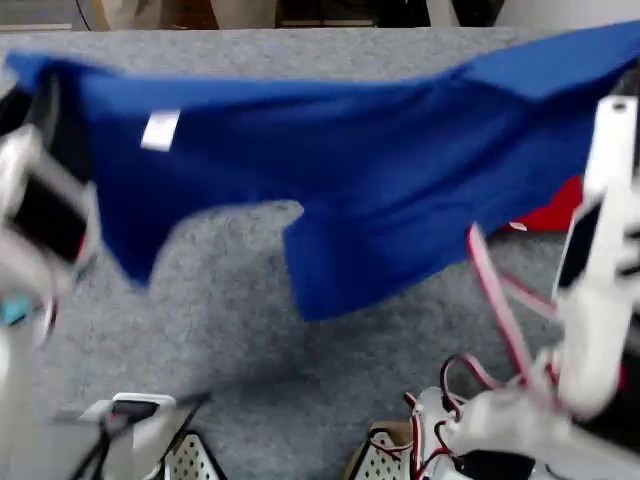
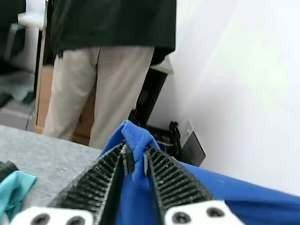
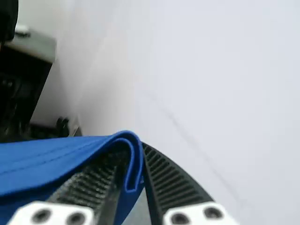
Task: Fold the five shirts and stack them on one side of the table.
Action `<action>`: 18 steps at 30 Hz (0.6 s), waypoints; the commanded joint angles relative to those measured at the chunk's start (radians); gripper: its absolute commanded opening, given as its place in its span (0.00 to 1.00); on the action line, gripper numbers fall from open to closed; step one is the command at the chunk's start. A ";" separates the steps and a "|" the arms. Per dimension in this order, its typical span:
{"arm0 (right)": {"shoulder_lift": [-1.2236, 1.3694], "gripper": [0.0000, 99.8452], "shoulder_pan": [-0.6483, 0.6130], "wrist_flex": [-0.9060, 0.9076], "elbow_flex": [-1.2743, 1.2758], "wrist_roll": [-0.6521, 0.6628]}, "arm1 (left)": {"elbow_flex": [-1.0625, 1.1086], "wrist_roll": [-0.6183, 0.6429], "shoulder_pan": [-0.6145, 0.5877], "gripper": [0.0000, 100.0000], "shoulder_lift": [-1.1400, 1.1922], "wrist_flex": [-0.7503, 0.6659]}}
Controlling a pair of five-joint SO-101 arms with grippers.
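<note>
Left gripper (image 2: 135, 161), 9 o'clock: jaws clamped on blue shirt (image 1: 380, 190) corner. Shirt hangs stretched above table (image 1: 250, 350). Right gripper (image 3: 136, 161), 3 o'clock: jaws pinching opposite hem. Risk: the thin edge grip slips and the shirt drops crumpled.

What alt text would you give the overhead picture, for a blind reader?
A blue shirt hangs stretched in the air over a grey table, held up at its ends by the white left arm and right arm. Something red shows beneath the shirt, near the right arm.
</note>
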 commanded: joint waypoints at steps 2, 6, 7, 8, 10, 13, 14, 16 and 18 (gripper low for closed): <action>-0.012 0.00 0.008 0.083 -0.248 -0.005 | 0.239 -0.034 -0.012 0.02 -0.231 0.012; -0.012 0.00 0.008 0.123 -0.412 -0.003 | 0.414 -0.037 -0.012 0.02 -0.392 0.012; -0.012 0.00 0.008 0.123 -0.443 -0.003 | 0.451 -0.040 -0.012 0.02 -0.433 0.012; -0.012 0.00 0.008 0.123 -0.470 -0.003 | 0.486 -0.040 -0.012 0.02 -0.467 0.012; -0.010 0.00 0.008 0.123 -0.506 -0.003 | 0.554 -0.041 -0.012 0.02 -0.532 0.012; -0.004 0.00 0.008 0.121 -0.512 -0.002 | 0.646 -0.043 -0.011 0.02 -0.596 0.012; 0.001 0.00 0.008 0.121 -0.509 -0.002 | 0.672 -0.043 -0.011 0.02 -0.605 0.012; 0.013 0.00 -0.016 0.117 -0.469 -0.002 | 0.721 -0.043 -0.009 0.02 -0.605 0.011; 0.033 0.00 -0.070 0.118 -0.410 0.012 | 0.770 -0.043 -0.009 0.02 -0.602 0.003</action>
